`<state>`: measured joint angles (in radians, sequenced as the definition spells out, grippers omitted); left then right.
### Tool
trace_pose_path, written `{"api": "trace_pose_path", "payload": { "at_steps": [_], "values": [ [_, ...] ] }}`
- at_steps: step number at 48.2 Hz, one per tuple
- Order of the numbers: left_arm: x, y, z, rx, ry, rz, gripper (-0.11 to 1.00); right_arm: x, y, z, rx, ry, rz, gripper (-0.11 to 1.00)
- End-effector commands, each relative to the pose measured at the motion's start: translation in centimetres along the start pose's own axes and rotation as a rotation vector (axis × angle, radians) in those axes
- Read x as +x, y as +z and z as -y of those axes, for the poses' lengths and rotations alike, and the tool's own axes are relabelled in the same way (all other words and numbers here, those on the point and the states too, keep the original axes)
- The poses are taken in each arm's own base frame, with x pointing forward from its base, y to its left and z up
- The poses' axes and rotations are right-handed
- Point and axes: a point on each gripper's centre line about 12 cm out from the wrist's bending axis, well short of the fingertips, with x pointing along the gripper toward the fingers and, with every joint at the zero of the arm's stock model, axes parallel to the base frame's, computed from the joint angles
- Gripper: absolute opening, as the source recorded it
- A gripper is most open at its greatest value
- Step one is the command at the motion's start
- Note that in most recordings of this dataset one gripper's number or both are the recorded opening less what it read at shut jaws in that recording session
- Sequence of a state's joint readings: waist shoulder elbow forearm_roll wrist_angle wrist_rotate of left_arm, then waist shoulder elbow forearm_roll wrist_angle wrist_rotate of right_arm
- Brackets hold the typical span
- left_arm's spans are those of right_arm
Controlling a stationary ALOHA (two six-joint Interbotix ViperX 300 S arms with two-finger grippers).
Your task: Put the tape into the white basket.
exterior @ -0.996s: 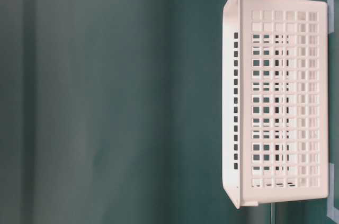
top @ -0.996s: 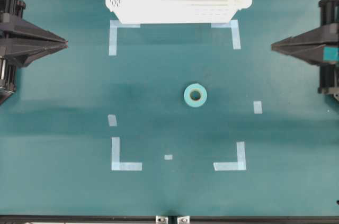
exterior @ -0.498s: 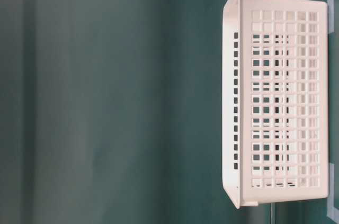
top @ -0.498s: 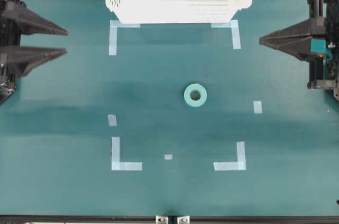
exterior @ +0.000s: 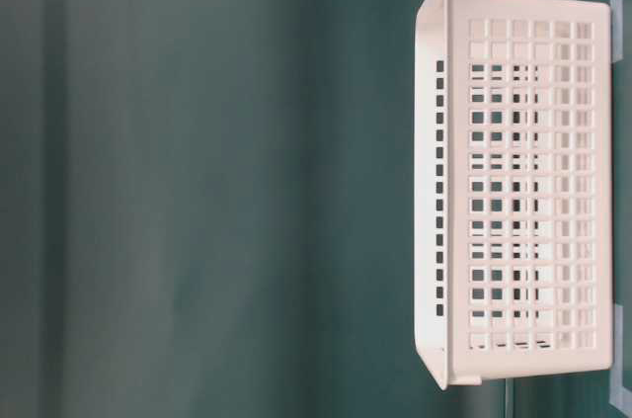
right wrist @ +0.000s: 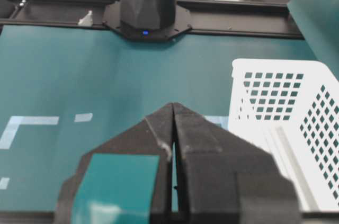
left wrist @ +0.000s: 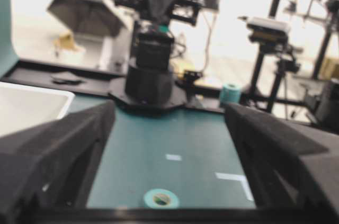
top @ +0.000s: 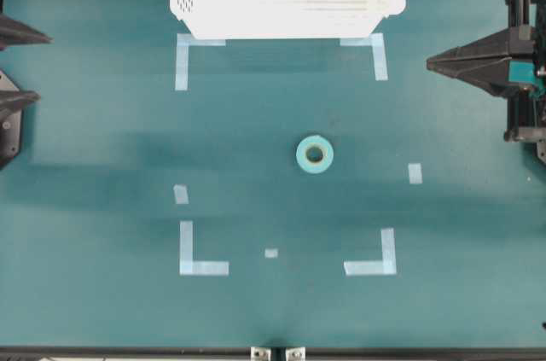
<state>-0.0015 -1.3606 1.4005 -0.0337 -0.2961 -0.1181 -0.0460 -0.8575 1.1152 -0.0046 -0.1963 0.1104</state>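
Spreading and pulling back at the table's (top: 102,310) left edge, left pincer (top: 15,65) is now gaping wide.
Right pincer (top: 431,61) is staying clenched on nothing; tape (top: 315,154) is lying mid-table, well apart from basket (top: 286,15).

light: even overhead | left wrist: blurred, backlit glare | shadows: soft

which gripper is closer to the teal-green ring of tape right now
Right. The right gripper, shut, sits up and to the right of the small teal-green ring-shaped roll of tape in the overhead view. The left gripper, open, is at the far left edge, much farther away.
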Motion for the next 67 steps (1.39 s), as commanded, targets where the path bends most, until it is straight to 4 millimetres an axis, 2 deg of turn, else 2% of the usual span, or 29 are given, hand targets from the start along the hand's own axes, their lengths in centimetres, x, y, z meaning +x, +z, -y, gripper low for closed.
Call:
{"api": "trace_pose_path", "payload": {
  "at_steps": [1,6,17,33,36,39,47,52,54,67],
  "values": [
    [-0.2,-0.1,0.0,0.002,-0.005,0.007,0.68,0.4,1.2,-0.1,0.024,0.002,0.028,0.0],
    [-0.2,-0.9,-0.1,0.011,0.001,-0.043,0.68,0.6,1.6,-0.1,0.034,0.001,0.042,0.0],
    [-0.6,-3.3,-0.4,0.007,0.015,-0.145,0.68,0.4,-0.4,0.0,0.019,0.007,-0.003,0.0],
    [-1.6,-5.1,-0.7,0.004,0.027,-0.256,0.68,-0.3,-0.3,-0.3,0.035,0.027,0.068,0.0],
    [-1.8,-5.4,-0.7,0.004,0.031,-0.288,0.68,-0.7,-0.3,-0.2,0.029,0.03,0.09,0.08],
    [-1.8,-5.5,-0.7,0.004,0.033,-0.305,0.68,-1.0,-0.4,-0.2,0.02,0.032,0.103,0.21],
    [-2.1,-6.2,-0.8,0.006,0.039,-0.355,0.68,-1.6,-1.4,-0.2,0.023,0.031,0.069,0.71],
    [-2.1,-6.4,-0.8,0.006,0.043,-0.373,0.68,-1.6,-1.8,-0.2,0.027,0.023,0.009,0.94],
    [-2.2,-6.6,-0.9,0.006,0.044,-0.384,0.68,-1.5,-1.9,-0.2,0.025,0.019,-0.021,0.98],
    [-2.8,-8.0,-1.1,0.006,0.054,-0.446,0.68,-1.3,-2.7,-0.3,0.012,0.006,-0.187,0.98]
  ]
}}
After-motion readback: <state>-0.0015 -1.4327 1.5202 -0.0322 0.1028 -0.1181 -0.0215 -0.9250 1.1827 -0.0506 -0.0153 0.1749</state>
